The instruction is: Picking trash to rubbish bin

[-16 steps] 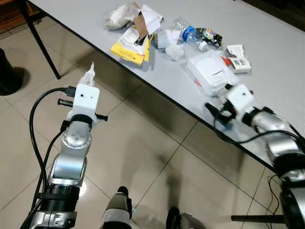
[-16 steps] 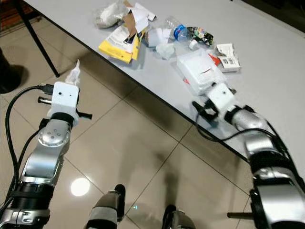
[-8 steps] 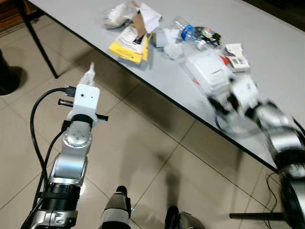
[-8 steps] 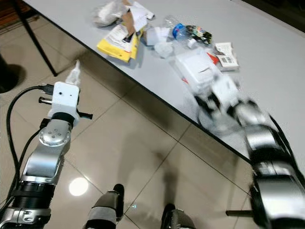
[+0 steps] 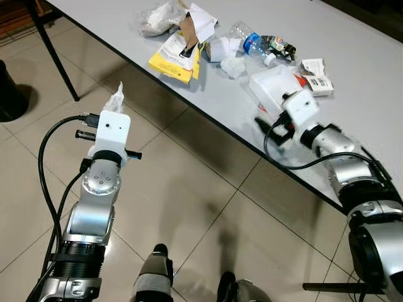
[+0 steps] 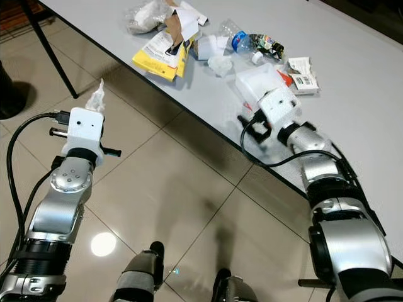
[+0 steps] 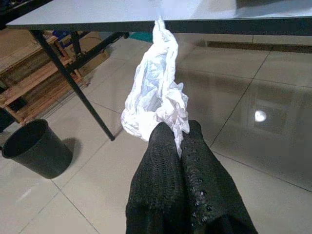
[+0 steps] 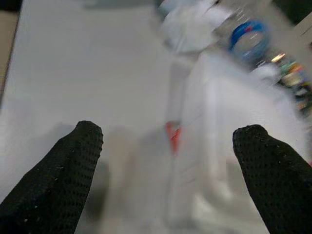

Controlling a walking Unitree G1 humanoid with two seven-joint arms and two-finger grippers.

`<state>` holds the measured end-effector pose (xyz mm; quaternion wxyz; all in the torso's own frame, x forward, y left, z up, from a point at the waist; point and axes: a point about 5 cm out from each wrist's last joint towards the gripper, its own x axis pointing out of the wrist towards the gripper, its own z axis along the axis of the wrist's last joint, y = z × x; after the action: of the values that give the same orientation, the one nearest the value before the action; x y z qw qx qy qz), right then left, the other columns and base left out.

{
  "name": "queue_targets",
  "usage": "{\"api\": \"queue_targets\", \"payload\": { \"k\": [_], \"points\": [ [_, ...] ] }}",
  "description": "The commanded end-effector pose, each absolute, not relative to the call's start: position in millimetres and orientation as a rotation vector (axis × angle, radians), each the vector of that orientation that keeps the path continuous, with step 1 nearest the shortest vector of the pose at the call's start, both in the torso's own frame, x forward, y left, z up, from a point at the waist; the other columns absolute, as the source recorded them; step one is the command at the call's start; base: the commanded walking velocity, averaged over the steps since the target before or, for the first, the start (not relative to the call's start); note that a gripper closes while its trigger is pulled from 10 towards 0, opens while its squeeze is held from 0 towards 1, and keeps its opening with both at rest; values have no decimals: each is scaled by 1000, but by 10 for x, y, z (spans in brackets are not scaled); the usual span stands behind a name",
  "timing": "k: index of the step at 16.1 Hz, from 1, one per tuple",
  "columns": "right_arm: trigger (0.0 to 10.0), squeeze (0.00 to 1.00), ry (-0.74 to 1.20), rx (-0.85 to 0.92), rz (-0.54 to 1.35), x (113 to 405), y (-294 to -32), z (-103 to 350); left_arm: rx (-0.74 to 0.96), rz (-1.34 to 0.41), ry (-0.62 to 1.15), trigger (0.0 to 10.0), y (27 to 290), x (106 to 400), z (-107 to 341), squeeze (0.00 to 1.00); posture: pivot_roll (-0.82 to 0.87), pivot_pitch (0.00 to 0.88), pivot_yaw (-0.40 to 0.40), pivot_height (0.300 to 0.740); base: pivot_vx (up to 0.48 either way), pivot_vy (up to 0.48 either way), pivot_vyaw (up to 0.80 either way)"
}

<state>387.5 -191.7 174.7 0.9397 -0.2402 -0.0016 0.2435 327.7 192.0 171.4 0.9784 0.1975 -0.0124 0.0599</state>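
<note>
I have the left gripper (image 7: 178, 134) closed tight on a crumpled white tissue (image 7: 156, 92), held out over the tiled floor (image 5: 208, 195) beside the desk (image 5: 352, 44) — that piece is off the desk but not yet binned. The rubbish bin (image 7: 36, 148), a dark round bucket, stands on the floor near a black desk leg (image 7: 73, 83), well apart from the left gripper, so I judge the carry is still ahead of me. My right gripper (image 8: 168, 146) hangs with its jaws spread wide and empty just above the desk, lined up on the white plastic container (image 5: 277, 85) near the desk's edge; the wrist view there is blurred, so I can't tell whether a finger is touching it. I'd call the task early: one piece in hand, most of the litter left. Still on the desk are a yellow packet (image 5: 173, 60) under torn cardboard and paper, a crushed plastic bottle (image 5: 252, 41) with a blue label, a small white wad (image 5: 233, 66), a crumpled bag (image 5: 157, 19) and a small printed box (image 5: 318, 69). The right arm's black cable (image 5: 283, 160) loops over the desk edge — I'd watch it for snagging.
</note>
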Motion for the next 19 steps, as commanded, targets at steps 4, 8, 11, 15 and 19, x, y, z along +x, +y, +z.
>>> {"api": "queue_targets", "payload": {
  "k": [4,8,11,15,19],
  "points": [
    [10000,0,230,-464,564,3804,-2018,1453,405,120,-18,0,1912,3259,1700,0,469,270,-116,740,0,0,0],
    [10000,0,277,-502,577,3752,-2153,1411,402,120,-14,0,1906,3253,1688,0,467,268,-119,740,0,0,0],
    [10000,0,296,-528,573,3717,-2285,1425,402,117,-14,0,1900,3266,1688,0,458,262,-115,740,0,0,0],
    [10000,0,351,-557,616,3634,-2453,1412,394,112,1,0,1894,3281,1676,0,458,262,-115,740,0,0,0],
    [9176,0,426,-544,632,3565,-2512,1295,394,109,5,0,1888,3290,1666,0,458,262,-115,740,0,0,0]
  ]
}}
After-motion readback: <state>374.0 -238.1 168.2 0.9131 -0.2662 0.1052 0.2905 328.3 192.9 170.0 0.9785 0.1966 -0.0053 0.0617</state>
